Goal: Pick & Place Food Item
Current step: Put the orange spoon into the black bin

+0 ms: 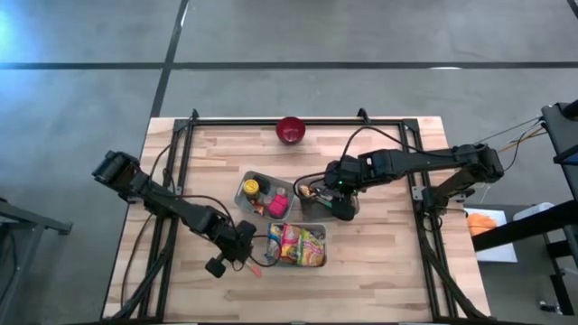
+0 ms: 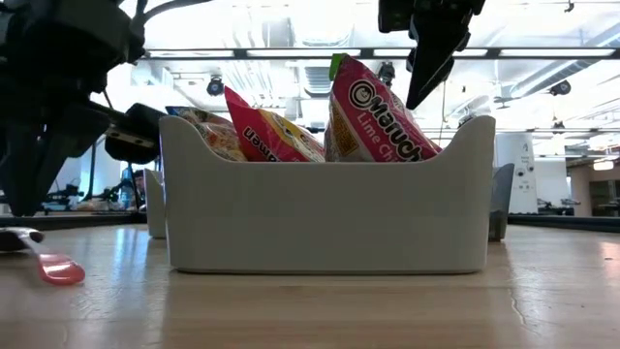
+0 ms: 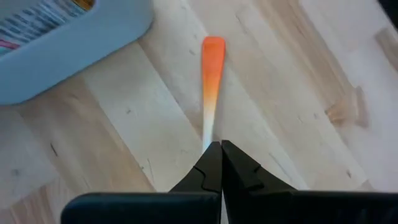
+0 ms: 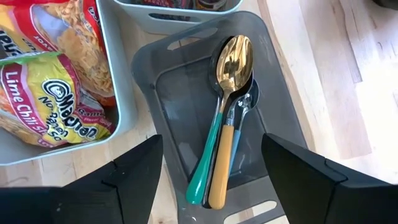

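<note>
Our left tool (image 3: 221, 163) has its fingers pressed together above the pale neck of the orange spoon (image 3: 212, 74), whose long axis runs straight ahead of it along the surface (image 3: 298, 93); our right tool (image 4: 211, 180) hangs spread apart directly above the grey utensil tray (image 4: 280, 106), noodle packets (image 4: 53, 106) just beside

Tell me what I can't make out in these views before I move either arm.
- Left gripper: shut above the orange spoon's pale neck; its fingers hide the bowl end in the left wrist view, so the grip is unconfirmed.
- Noodle packets: low view, lower halves behind the white bin wall.
- Utensils in the grey tray: right wrist view, stacked, count unclear.
- Small bin contents: high view, too small.
- Right gripper: open above the tray.
</note>
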Robot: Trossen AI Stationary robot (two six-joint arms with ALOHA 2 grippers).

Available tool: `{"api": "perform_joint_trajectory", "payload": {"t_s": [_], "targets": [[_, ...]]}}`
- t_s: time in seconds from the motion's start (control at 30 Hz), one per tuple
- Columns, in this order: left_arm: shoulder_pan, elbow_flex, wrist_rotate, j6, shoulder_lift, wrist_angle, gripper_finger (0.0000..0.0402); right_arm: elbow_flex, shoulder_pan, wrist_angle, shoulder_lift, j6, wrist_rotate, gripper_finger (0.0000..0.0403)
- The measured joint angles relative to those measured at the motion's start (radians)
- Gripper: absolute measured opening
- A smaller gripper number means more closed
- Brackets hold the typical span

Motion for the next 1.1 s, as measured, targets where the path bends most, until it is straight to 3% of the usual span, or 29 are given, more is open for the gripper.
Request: {"api": "perform_joint_trajectory", "payload": {"t_s": [0.27, 0.43, 0.77, 0.9, 1.0, 1.1], "targets": [[0.000, 0.000, -0.092, -0.039, -0.004, -0.075, 0.0000, 0.002, 0.000, 0.002, 0.000, 0.000, 0.000, 0.0272], [0.000, 0.000, -0.064, -0.012, -0.004, -0.078, 0.0011, 0.002, 0.002, 0.001, 0.000, 0.000, -0.008, 0.0272], [-0.002, -0.007, -0.041, 0.026, -0.008, -0.072, 0.0157, 0.002, 0.002, 0.000, 0.000, 0.000, -0.008, 0.0272], [-0.002, -0.034, -0.041, 0.037, -0.007, -0.069, 0.0193, 0.002, 0.002, 0.000, 0.000, 0.001, -0.008, 0.0272], [-0.004, -0.051, -0.044, 0.075, -0.007, -0.066, 0.0193, 0.002, 0.002, 0.000, 0.000, 0.003, -0.008, 0.0272], [-0.004, -0.058, -0.044, 0.110, -0.007, -0.063, 0.0164, 0.003, 0.002, 0.000, 0.000, 0.008, -0.008, 0.0272]]}}
